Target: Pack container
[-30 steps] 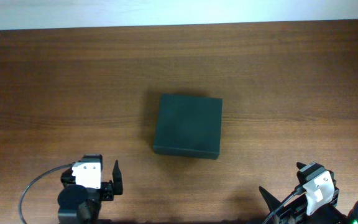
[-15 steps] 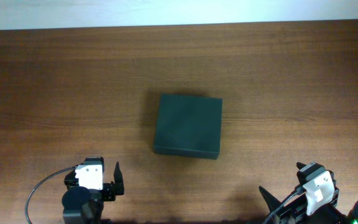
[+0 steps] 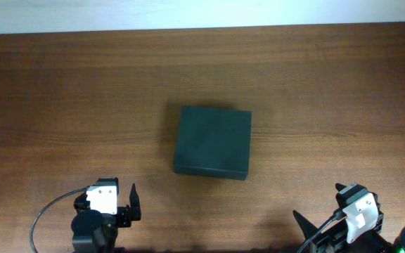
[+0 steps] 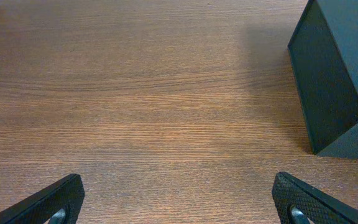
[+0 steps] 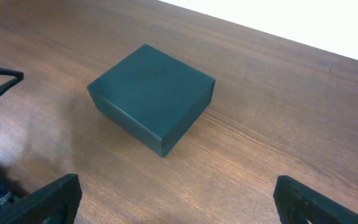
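**Container and grippers, three views.** The container (image 3: 212, 141) rests flat on the desk (image 3: 329, 84) near its middle, well apart from every edge in view. It lies ahead of and between the two arms. Its top is nearly square, so no long axis can be named with confidence. Its sides run almost parallel to the desk's edges, turned slightly, and its top faces straight up. The top looks flat and closed. Which side carries the hinge cannot be told, since the dark matte surface shows little detail.

In the left wrist view the container (image 4: 337, 74) sits at the upper right, cut off by the top and right borders, so only parts of two side walls and of the top appear. The right wrist view shows the container (image 5: 151, 93) whole, one corner toward the camera.

The left gripper (image 4: 176, 198) has its jaws spread wide. Only the two fingertips (image 4: 55, 200) enter the frame, with bare wood between them. The right gripper (image 5: 176, 194) is likewise wide apart and holds nothing. Neither touches the container. Overhead, both arms sit at the desk's near edge, partly cut off by the frame, and a grey cable (image 3: 44, 214) loops beside the left arm.
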